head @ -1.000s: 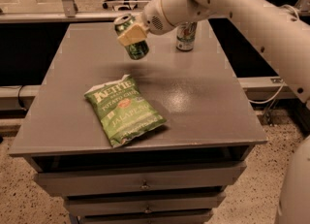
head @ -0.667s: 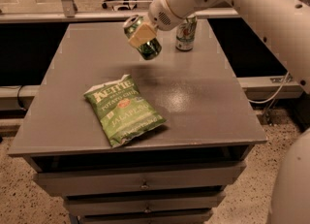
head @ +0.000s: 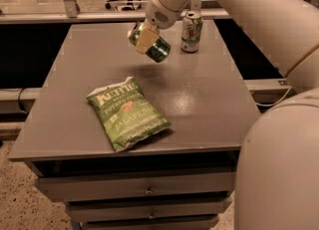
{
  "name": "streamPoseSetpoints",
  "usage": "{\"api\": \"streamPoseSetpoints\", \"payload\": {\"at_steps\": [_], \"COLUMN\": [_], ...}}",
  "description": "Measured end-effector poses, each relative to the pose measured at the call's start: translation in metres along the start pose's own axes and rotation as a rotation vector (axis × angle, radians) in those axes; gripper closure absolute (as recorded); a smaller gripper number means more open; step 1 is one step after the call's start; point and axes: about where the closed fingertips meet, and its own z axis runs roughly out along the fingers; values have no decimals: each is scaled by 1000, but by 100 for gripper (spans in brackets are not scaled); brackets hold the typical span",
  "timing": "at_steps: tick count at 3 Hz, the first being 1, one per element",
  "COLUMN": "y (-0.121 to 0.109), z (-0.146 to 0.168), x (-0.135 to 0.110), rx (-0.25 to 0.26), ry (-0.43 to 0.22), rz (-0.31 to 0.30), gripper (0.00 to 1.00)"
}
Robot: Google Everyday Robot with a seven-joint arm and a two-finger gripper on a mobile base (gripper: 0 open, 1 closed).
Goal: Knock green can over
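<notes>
The green can (head: 158, 51) is dark green and tilted almost onto its side. It hangs in the air above the far middle of the grey table (head: 209, 99), with its shadow on the tabletop just below. My gripper (head: 146, 40) comes down from the white arm at the top and is opening on the can. One tan finger pad (head: 145, 39) lies across the can's side. The can's upper end is partly hidden behind the finger.
A white and silver can (head: 192, 31) with green and red markings stands upright just right of the gripper. A green Kettle chip bag (head: 128, 113) lies flat at the front left. The table has drawers below, and my white arm fills the right side.
The gripper has carried the green can to the right and a little lower, and the can has tilted further toward lying sideways. The white can and chip bag have not moved.
</notes>
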Motion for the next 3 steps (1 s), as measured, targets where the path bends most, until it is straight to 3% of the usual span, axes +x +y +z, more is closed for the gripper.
{"api": "streamPoseSetpoints", "payload": {"at_steps": [2, 3], "y": [-1, 6], "z": [29, 45], "x": [-15, -27], "rx": [-1, -20], "ry": [56, 61], "rz": [-32, -60], "gripper": [29, 1]}}
